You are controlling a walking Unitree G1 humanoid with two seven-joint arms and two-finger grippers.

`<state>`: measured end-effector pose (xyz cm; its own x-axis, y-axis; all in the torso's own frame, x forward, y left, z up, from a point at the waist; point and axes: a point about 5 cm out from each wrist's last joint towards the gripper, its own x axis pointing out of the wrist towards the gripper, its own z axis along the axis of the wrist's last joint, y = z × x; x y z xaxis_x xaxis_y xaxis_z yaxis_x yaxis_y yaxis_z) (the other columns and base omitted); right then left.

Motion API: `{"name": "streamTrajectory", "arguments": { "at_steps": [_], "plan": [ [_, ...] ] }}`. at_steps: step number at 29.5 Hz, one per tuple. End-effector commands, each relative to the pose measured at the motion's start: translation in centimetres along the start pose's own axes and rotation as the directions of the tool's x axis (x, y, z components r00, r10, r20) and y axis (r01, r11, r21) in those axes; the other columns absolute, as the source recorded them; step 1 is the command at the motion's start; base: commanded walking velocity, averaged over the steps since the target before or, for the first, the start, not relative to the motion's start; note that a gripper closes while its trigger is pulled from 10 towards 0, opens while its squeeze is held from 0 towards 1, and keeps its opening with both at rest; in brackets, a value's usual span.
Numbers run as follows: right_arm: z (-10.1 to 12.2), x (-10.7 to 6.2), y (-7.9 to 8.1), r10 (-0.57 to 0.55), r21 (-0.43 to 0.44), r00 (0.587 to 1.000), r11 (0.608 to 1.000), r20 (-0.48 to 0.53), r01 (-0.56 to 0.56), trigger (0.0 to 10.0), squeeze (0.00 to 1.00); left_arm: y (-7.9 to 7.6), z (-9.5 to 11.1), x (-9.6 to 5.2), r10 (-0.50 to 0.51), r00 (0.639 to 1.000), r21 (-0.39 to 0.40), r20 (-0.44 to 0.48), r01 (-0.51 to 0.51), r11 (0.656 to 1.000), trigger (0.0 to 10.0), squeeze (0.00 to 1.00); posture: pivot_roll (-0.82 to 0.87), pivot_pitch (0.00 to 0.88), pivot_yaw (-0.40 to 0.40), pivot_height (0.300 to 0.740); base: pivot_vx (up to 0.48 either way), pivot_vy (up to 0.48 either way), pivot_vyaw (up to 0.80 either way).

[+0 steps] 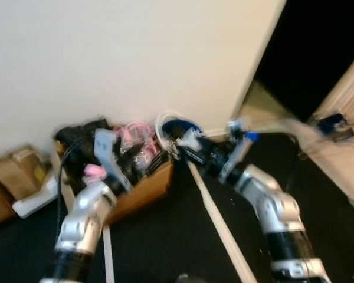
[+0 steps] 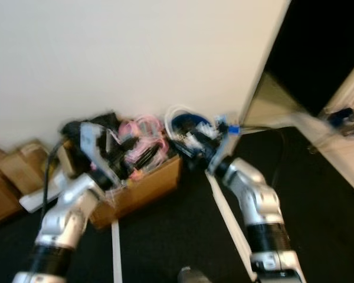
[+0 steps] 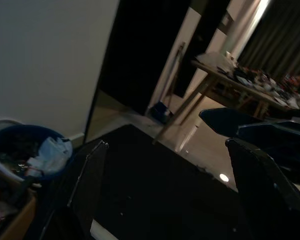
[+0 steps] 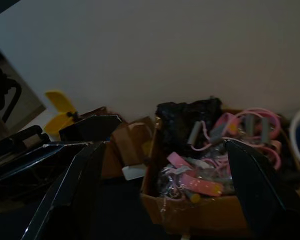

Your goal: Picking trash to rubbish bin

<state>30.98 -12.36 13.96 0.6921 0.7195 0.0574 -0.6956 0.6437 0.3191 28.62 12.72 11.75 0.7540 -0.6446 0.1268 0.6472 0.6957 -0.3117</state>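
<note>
Left eye view, blurred: white wall, dark floor. One open cardboard box (image 1: 143, 187) sits against the wall, stuffed with pink cables and dark clutter. Just to its right, a round blue bin (image 1: 180, 131) with a white rim, opening facing up, crumpled pale trash (image 1: 192, 139) inside. Both silver arms reach forward. Left gripper (image 1: 109, 154) hangs over the box, right gripper (image 1: 186, 150) sits at the bin's near edge. Too smeared here to read the fingers. Two pale strips lie on the floor, one with its long axis running from the bin toward the robot, the other below the box. Smaller cardboard boxes (image 1: 15, 174) far left.

Right eye view: same layout, same blur. Box (image 2: 144, 186), bin (image 2: 186, 124), dark doorway (image 2: 318, 53) at right.

Left wrist view, dim: two black fingers (image 3: 92, 182) spread wide apart, nothing between them. Blue bin (image 3: 20, 150) beside them, crumpled white wrapper (image 3: 50, 152) resting on its rim side. One wooden table (image 3: 240, 82) with clutter stands far off.

Right wrist view, dim: two fingers (image 4: 72, 192) spread apart, empty. Past them, the box (image 4: 200, 210) with pink cables (image 4: 245, 125), a black bundle (image 4: 187, 120), pink flat pieces. One yellow object (image 4: 60, 107) by the wall.
</note>
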Motion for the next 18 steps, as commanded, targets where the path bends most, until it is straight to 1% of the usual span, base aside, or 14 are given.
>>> {"name": "streamTrajectory", "arguments": {
  "at_steps": [1, 5, 9, 11, 15, 18],
  "plan": [
    [-0.16, -0.3, -0.13, -0.004, -0.013, 1.0, 1.0, -0.007, 0.004, 10.0, 0.0, -0.11, -0.34, -0.13, -0.006, 1.0, 0.006, -0.009, 0.006, 1.0, 10.0, 0.0, 0.0, 0.0, -0.02, 0.74, 0.0, 0.0, -0.8],
    [-0.15, 0.16, -0.08, -0.011, -0.018, 1.0, 1.0, -0.002, 0.01, 10.0, 0.0, 0.21, -0.36, -0.12, 0.008, 1.0, 0.023, -0.001, -0.008, 1.0, 10.0, 0.0, 0.01, 0.0, -0.021, 0.74, 0.0, 0.0, -0.8],
    [-0.33, 0.27, 0.04, -0.007, -0.018, 1.0, 1.0, -0.003, 0.007, 10.0, 0.0, 0.33, -0.4, -0.15, 0.012, 1.0, 0.028, -0.001, -0.012, 1.0, 10.0, 0.0, 0.02, 0.0, -0.017, 0.74, 0.0, 0.0, -0.8],
    [-0.44, 0.3, 0.11, -0.006, -0.016, 1.0, 1.0, -0.003, 0.006, 10.0, 0.0, 0.38, -0.43, -0.23, 0.013, 1.0, 0.029, -0.001, -0.013, 0.999, 10.0, 0.0, 0.01, 0.0, -0.008, 0.74, 0.0, 0.0, -0.8],
    [-0.73, 0.11, 0.27, -0.002, -0.008, 1.0, 1.0, -0.005, 0.002, 10.0, 0.0, 0.49, -0.42, 0.05, 0.004, 1.0, 0.038, 0.003, -0.004, 0.999, 10.0, 0.0, -0.01, 0.0, 0.013, 0.74, 0.0, 0.0, -0.8],
    [-0.78, 0.01, 0.21, -0.003, -0.007, 1.0, 1.0, -0.004, 0.003, 10.0, 0.0, 0.51, -0.4, 0.11, 0.003, 1.0, 0.044, 0.009, -0.003, 0.999, 10.0, 0.0, 0.0, 0.0, 0.013, 0.74, 0.0, 0.0, -0.8]
  ]
}}
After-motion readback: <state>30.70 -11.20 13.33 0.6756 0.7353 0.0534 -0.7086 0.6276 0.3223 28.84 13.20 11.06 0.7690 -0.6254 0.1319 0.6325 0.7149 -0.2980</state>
